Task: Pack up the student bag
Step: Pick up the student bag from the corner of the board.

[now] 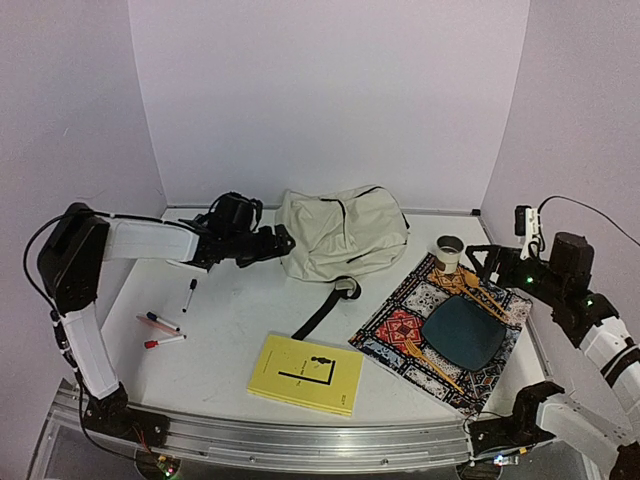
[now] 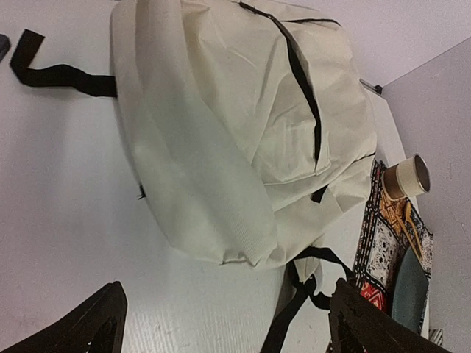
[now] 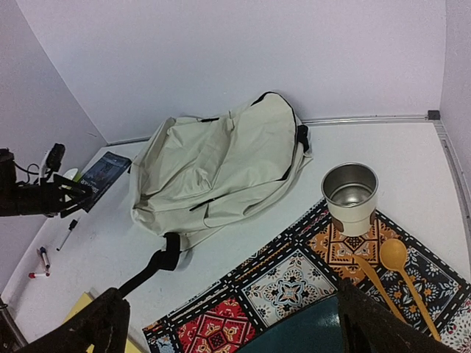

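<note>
Backpack: cream backpack [image 1: 340,232] lying flat at the back middle of the white tabletop [image 1: 230,320], close to the rear wall; front panel facing up
Backpack direction: its long axis runs roughly left to right across the tabletop; one black strap [image 1: 325,312] trails off the near edge toward a yellow book [image 1: 305,373]
Left end effector: left end effector [image 1: 283,243] just beside the backpack's left end, pointing at it; fingers spread wide, holding nothing
Right end effector: right end effector [image 1: 480,265] over the far right corner of a patterned placemat [image 1: 400,330], near a cup [image 1: 450,253]; fingers spread wide, holding nothing
Top view: the yellow book shown whole; three markers [image 1: 165,325] at the left; a dark teal plate [image 1: 463,330] on the placemat
Left wrist view only: a close look at a black zip line [image 2: 302,81] running down the front panel; a black band [image 2: 59,73] lying flat off one edge of the backpack
Right wrist view only: a dark booklet [image 3: 103,173] on the tabletop beside the backpack, close to the left arm; the cup's shiny metal inside
</note>
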Available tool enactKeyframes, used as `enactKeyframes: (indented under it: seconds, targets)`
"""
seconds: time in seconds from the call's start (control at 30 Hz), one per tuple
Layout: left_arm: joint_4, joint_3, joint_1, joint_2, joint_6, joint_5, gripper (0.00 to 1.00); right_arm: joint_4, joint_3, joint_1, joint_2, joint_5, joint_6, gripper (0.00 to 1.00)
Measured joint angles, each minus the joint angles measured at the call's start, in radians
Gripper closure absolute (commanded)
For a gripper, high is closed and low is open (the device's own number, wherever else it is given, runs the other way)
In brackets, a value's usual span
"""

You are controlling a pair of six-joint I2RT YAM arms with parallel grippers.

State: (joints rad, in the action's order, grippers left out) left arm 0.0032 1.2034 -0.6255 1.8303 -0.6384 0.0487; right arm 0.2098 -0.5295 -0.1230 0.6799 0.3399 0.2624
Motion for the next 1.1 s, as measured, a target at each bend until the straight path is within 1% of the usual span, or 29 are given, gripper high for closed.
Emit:
enactKeyframes:
  seconds: [0.23,0.33,0.4,0.47,0.5,0.63,0.7,0.73,0.9,1.1]
  targets:
    - [0.008,0.164,-0.025,0.208,-0.023,-0.023,0.07,0.000,0.009,-0.002,-0.019,0.000,0.012,0.02]
    - [0.013,0.223,-0.031,0.281,-0.026,-0.040,0.12,0.000,0.021,-0.003,-0.023,0.000,0.019,0.02]
    - [0.017,0.254,-0.034,0.324,-0.028,-0.050,0.19,0.000,0.029,-0.006,-0.023,0.001,0.023,0.02]
    - [0.019,0.278,-0.035,0.364,-0.040,-0.052,0.29,0.000,0.032,-0.007,-0.023,0.001,0.023,0.02]
    - [0.020,0.289,-0.036,0.380,-0.040,-0.052,0.37,0.000,0.033,-0.007,-0.023,0.001,0.024,0.02]
    - [0.023,0.325,-0.037,0.416,-0.042,-0.050,0.83,0.000,0.035,-0.007,-0.025,0.006,0.024,0.02]
    - [0.024,0.326,-0.037,0.416,-0.039,-0.051,0.97,0.000,0.035,-0.007,-0.026,0.012,0.025,0.02]
    - [0.024,0.326,-0.038,0.414,-0.040,-0.053,1.00,0.000,0.035,-0.008,-0.026,0.014,0.025,0.02]
    - [0.016,0.289,-0.036,0.365,-0.043,-0.061,1.00,0.001,0.035,-0.014,-0.020,0.031,0.027,0.02]
    - [-0.016,0.194,-0.026,0.179,-0.043,-0.053,1.00,0.008,0.030,-0.062,0.030,0.046,0.028,0.02]
